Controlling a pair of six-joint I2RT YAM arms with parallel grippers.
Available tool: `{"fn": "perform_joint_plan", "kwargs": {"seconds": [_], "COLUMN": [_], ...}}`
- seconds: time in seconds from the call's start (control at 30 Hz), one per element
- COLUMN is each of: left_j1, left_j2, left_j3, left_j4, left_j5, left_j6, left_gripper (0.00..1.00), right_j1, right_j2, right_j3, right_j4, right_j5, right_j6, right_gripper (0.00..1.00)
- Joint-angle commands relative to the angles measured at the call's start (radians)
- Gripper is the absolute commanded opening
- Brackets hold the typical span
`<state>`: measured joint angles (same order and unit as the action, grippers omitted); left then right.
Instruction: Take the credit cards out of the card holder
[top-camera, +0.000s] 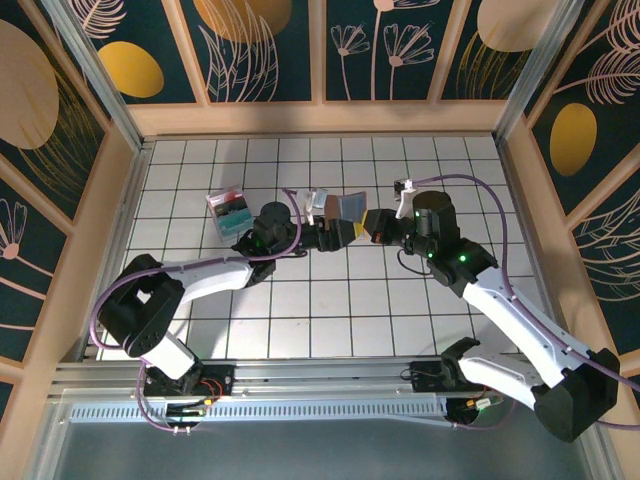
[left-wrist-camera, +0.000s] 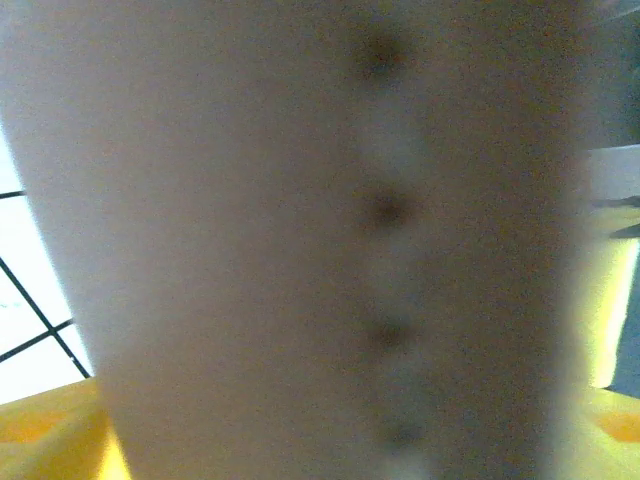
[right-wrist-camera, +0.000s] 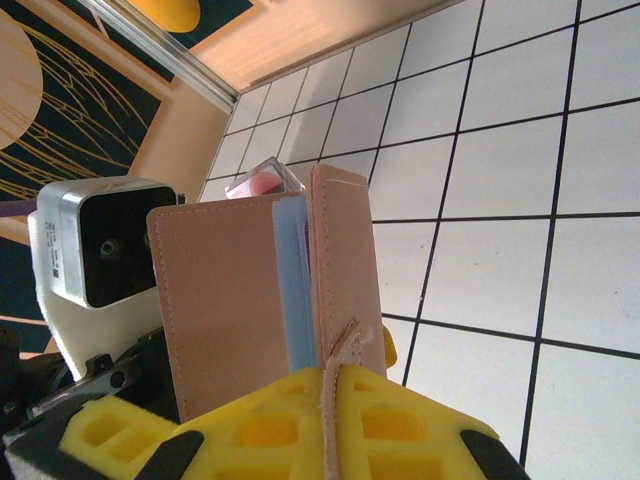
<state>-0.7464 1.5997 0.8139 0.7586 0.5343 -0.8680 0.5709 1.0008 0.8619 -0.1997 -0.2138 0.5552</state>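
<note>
The tan leather card holder (top-camera: 347, 206) is held up above the table between my two grippers. In the right wrist view it (right-wrist-camera: 230, 300) stands partly unfolded, with a grey-blue inner pocket (right-wrist-camera: 293, 285) showing. My right gripper (right-wrist-camera: 335, 378) is shut on its little side tab. My left gripper (top-camera: 338, 230) faces it from the other side, its yellow fingers (left-wrist-camera: 35, 435) wide apart at either edge of the blurred tan leather (left-wrist-camera: 250, 230). I cannot see whether they touch it. The credit cards are hidden inside the holder.
A clear plastic box (top-camera: 228, 207) with teal and red contents lies on the white gridded table behind the left arm. Wooden walls (top-camera: 320, 118) close in the back and sides. The left wrist camera (right-wrist-camera: 100, 250) sits close behind the holder.
</note>
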Motion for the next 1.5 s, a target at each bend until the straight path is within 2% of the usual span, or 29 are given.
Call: {"fn": "perform_joint_plan", "kwargs": {"seconds": [0.0,0.1,0.23,0.33,0.43,0.53,0.67,0.97,1.1,1.3,1.37,1.4,1.47], "left_j1": [0.000,0.000,-0.001,-0.001,0.000,-0.001,-0.001,-0.001,0.000,0.000,-0.001,0.000,0.000], "left_j2": [0.014,0.019,0.016,0.010,0.000,-0.012,-0.025,-0.057,-0.063,-0.076,-0.081,-0.082,-0.084], "left_j3": [0.034,0.031,0.027,0.020,0.009,0.001,-0.002,-0.015,-0.021,-0.027,-0.028,-0.028,-0.030], "left_j4": [0.025,0.021,0.007,0.012,0.026,0.033,0.045,0.109,0.135,0.148,0.148,0.145,0.144], "left_j5": [-0.004,-0.007,-0.017,-0.007,0.004,0.007,0.019,0.049,0.059,0.066,0.068,0.066,0.065], "left_j6": [0.005,0.008,0.011,0.011,0.011,0.011,0.011,-0.005,-0.018,-0.025,-0.025,-0.025,-0.023], "left_gripper": [0.82,0.83,0.71,0.71,0.66,0.67,0.60,0.52,0.53,0.55,0.56,0.57,0.62], "right_j1": [0.012,0.012,0.012,0.013,0.013,0.012,0.012,0.006,0.000,-0.017,-0.017,-0.018,-0.018], "right_j2": [0.002,-0.002,-0.006,-0.008,-0.011,-0.015,-0.017,-0.024,-0.027,-0.032,-0.030,-0.031,-0.032], "right_j3": [0.026,0.029,0.030,0.035,0.034,0.033,0.027,-0.002,-0.019,-0.048,-0.051,-0.053,-0.052], "right_j4": [0.010,0.002,-0.004,-0.006,-0.005,0.001,0.004,0.039,0.068,0.108,0.110,0.110,0.111], "right_j5": [-0.007,-0.001,0.004,0.012,0.017,0.019,0.030,0.027,0.006,-0.037,-0.043,-0.045,-0.049], "right_j6": [-0.012,-0.016,-0.018,-0.021,-0.024,-0.027,-0.028,-0.033,-0.031,-0.018,-0.014,-0.012,-0.012], "right_gripper": [0.00,0.00,0.00,0.00,0.00,0.00,0.00,0.23,0.25,0.14,0.06,0.02,0.00]}}
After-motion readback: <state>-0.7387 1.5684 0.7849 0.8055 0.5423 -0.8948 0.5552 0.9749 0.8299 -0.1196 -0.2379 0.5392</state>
